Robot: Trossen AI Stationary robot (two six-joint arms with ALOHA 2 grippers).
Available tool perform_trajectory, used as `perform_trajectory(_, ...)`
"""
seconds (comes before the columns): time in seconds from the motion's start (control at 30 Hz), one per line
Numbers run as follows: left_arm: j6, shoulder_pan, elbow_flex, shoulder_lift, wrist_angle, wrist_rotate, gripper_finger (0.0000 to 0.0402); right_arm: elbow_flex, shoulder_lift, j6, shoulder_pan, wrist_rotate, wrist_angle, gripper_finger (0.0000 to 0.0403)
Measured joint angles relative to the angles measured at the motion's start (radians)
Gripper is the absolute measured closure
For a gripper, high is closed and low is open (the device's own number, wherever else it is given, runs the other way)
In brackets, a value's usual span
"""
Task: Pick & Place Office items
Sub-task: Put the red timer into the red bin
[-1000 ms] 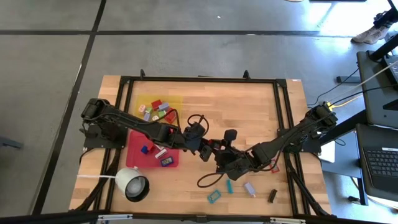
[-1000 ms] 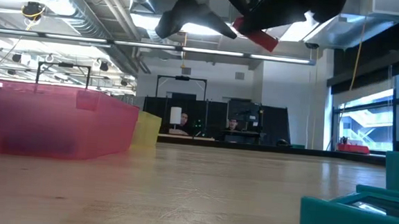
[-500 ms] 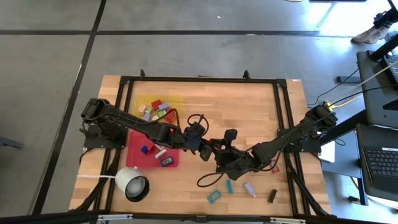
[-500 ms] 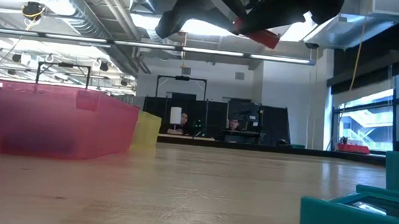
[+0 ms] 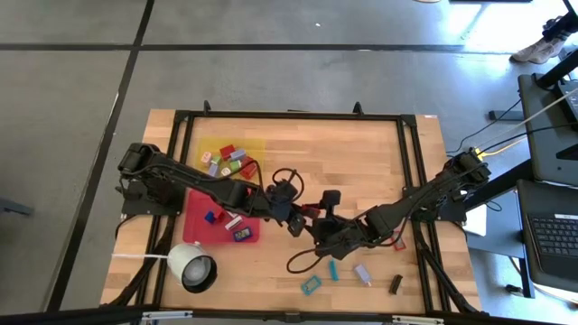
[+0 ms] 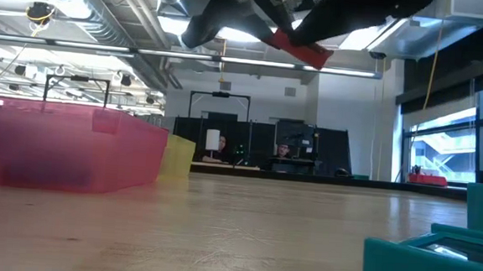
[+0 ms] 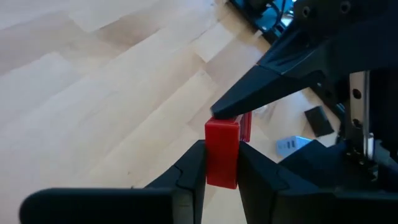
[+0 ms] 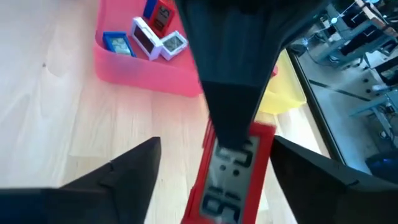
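1. Left hand (image 7: 221, 180) pinches a red block (image 7: 222, 154), lifted above mid-bench (image 5: 361, 162), near the red tray (image 5: 199, 212).
2. Right hand (image 8: 211, 168) is spread around the same block, its fingers (image 8: 127, 171) wide and not touching; looks like a handover.
3. To do it well: keep one hand firmly pinched until the other is clearly apart.
4. Loose items, e.g. a teal piece (image 5: 312, 285), lie near the front edge.
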Motion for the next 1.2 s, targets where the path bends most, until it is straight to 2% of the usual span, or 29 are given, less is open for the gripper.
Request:
perform_trajectory(0.2, 0.000, 0.001, 0.000, -0.001, -0.017, -0.011, 0.0334, 0.000, -0.019, 0.111, 0.001, -0.028, -0.084, 0.0074)
perform_trajectory(0.37, 0.008, 0.001, 0.002, -0.007, -0.029, -0.011, 0.0334, 0.000, -0.057, 0.312, 0.001, -0.156, -0.253, 0.0072)
perform_trajectory(0.47, 0.022, 0.001, 0.003, -0.015, -0.084, -0.015, 0.0334, -0.001, -0.068, 0.433, 0.006, -0.244, -0.372, 0.0072)
perform_trajectory(0.53, 0.017, 0.001, 0.004, -0.017, -0.153, -0.014, 0.0334, -0.001, -0.069, 0.497, 0.015, -0.263, -0.446, 0.0072)
perform_trajectory(0.77, -0.072, 0.001, 0.003, -0.051, -0.424, -0.004, 0.0334, -0.002, -0.069, 0.674, 0.075, -0.238, -0.605, 0.0072)
perform_trajectory(1.0, -0.176, -0.011, 0.002, -0.127, -0.700, 0.022, 0.0334, -0.002, -0.069, 0.702, 0.125, -0.193, -0.602, 0.0072)
perform_trajectory(1.2, -0.262, -0.039, 0.002, -0.165, -0.907, 0.090, 0.0334, -0.002, -0.068, 0.721, 0.145, -0.166, -0.598, 0.0072)
